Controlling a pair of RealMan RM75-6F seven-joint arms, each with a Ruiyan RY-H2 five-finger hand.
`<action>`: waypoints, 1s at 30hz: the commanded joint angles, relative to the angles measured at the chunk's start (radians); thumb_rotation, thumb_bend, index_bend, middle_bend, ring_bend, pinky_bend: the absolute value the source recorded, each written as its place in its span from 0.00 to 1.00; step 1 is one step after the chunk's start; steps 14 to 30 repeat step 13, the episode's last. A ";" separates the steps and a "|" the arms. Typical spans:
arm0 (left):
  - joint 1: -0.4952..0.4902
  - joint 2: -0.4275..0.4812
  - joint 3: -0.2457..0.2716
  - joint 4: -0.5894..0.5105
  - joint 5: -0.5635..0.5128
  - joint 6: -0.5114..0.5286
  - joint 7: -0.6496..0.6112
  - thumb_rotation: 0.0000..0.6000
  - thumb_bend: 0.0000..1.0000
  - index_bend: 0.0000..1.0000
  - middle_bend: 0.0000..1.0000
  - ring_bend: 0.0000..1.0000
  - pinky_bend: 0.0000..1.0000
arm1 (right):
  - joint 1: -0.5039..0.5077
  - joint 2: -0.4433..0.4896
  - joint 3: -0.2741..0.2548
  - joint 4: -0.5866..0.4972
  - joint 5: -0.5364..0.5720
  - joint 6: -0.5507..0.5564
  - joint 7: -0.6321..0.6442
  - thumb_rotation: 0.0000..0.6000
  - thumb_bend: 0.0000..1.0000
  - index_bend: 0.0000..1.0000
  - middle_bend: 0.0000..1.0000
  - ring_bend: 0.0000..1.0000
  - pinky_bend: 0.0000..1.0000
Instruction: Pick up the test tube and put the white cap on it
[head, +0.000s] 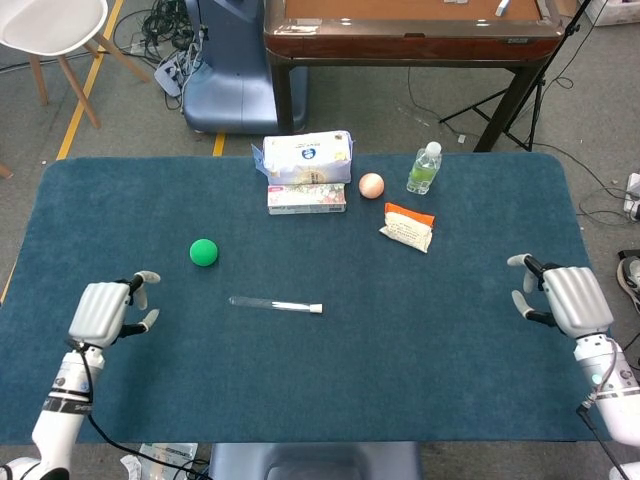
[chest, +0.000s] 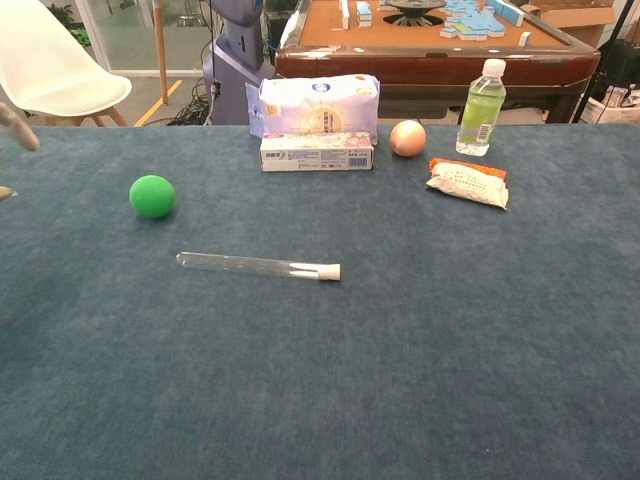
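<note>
A clear test tube (head: 270, 303) (chest: 250, 265) lies flat on the blue table with a white cap (head: 315, 309) (chest: 330, 271) on its right end. My left hand (head: 103, 311) hangs over the table's left edge, far left of the tube, fingers apart and holding nothing. In the chest view only two fingertips of the left hand (chest: 12, 115) show at the left border. My right hand (head: 567, 298) is near the table's right edge, also empty with fingers loosely spread. Neither hand touches the tube.
A green ball (head: 204, 252) (chest: 152, 196) lies up-left of the tube. At the back stand tissue packs (head: 306, 170), a peach-coloured ball (head: 371, 185), a water bottle (head: 424, 167) and a snack packet (head: 408, 226). A wooden table (head: 410, 30) stands behind.
</note>
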 joint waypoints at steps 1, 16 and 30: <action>0.073 0.009 0.044 0.032 0.061 0.070 -0.034 1.00 0.28 0.34 0.60 0.54 0.70 | -0.051 -0.056 -0.004 0.068 -0.046 0.087 0.008 1.00 0.38 0.32 0.57 0.54 0.73; 0.204 -0.016 0.053 0.063 0.139 0.178 -0.046 1.00 0.28 0.34 0.60 0.54 0.68 | -0.106 -0.051 -0.012 0.027 -0.063 0.112 0.010 1.00 0.38 0.32 0.55 0.51 0.69; 0.204 -0.016 0.053 0.063 0.139 0.178 -0.046 1.00 0.28 0.34 0.60 0.54 0.68 | -0.106 -0.051 -0.012 0.027 -0.063 0.112 0.010 1.00 0.38 0.32 0.55 0.51 0.69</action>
